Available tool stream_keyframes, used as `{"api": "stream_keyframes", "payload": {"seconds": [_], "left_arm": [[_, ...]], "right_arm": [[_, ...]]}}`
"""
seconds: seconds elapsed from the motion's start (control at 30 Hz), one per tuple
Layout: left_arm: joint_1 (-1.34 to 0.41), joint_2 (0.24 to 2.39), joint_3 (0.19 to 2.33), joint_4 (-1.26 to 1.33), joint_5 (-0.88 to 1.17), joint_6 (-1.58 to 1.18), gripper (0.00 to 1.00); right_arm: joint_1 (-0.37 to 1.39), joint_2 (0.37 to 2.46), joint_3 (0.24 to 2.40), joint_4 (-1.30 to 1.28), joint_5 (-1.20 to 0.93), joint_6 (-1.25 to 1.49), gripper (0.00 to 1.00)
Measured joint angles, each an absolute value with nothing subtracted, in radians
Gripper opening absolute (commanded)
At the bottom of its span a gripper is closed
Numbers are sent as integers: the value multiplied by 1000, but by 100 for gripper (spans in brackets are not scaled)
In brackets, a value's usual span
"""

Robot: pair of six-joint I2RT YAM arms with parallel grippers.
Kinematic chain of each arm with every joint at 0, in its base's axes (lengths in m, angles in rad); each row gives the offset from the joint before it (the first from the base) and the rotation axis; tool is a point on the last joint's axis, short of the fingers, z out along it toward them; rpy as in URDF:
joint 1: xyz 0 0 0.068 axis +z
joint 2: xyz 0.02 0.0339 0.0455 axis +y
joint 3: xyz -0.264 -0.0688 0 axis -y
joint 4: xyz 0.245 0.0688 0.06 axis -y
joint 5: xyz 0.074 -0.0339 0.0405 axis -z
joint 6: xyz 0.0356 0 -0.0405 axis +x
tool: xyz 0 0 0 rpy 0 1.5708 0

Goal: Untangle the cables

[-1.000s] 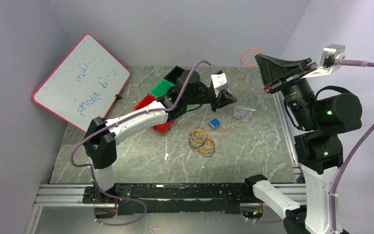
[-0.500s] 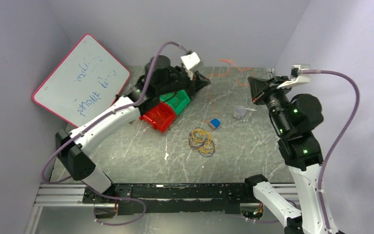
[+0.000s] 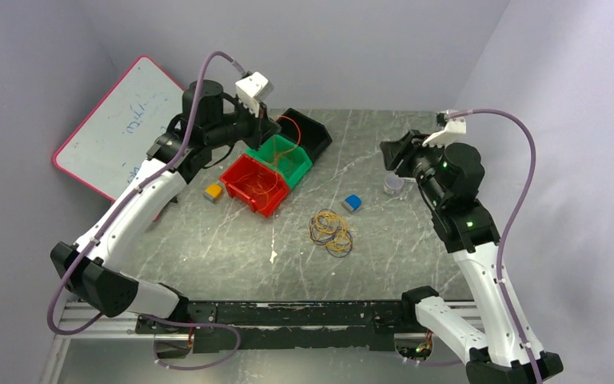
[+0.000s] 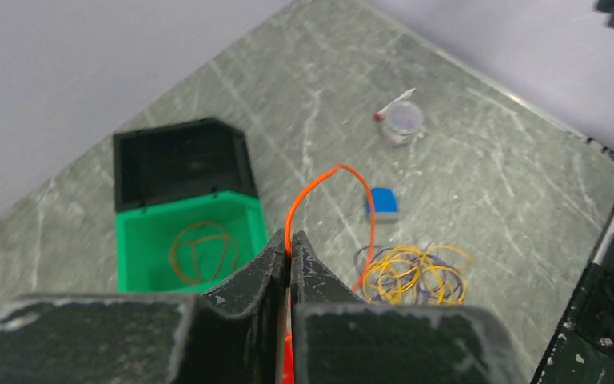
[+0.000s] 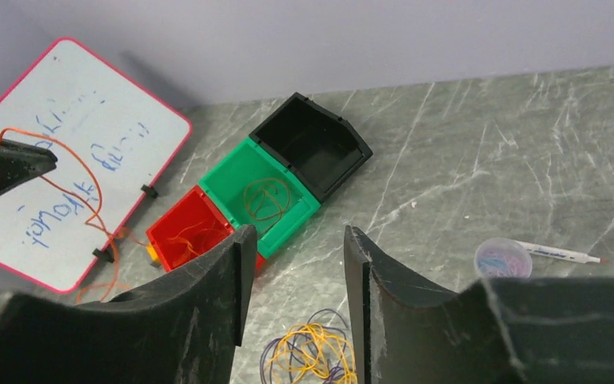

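left wrist view, left tool (image 4: 289, 242) clenched on orange cable (image 4: 328, 170) arching forward, right tool (image 5: 294, 240) parted, empty

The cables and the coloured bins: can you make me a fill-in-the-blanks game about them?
1. The left gripper is shut on a thin cable coloured ___.
2. The right gripper has its jaws ___, with nothing between them.
3. The bin between the black bin and the red bin is ___.
Missing words: orange; open; green.
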State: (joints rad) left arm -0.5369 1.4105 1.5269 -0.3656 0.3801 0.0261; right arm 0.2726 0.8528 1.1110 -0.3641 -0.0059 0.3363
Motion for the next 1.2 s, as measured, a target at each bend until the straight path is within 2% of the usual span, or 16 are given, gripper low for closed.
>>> {"api": "stream_keyframes", "payload": {"seconds": [0.53, 1.2], "left_arm": [[-454, 1382, 1422, -411, 231, 34, 7], [-426, 1391, 1379, -349, 202, 74, 7]], "right_arm": [[273, 851, 1057, -333, -40, 336, 51], [273, 830, 1036, -335, -41, 337, 52]]}}
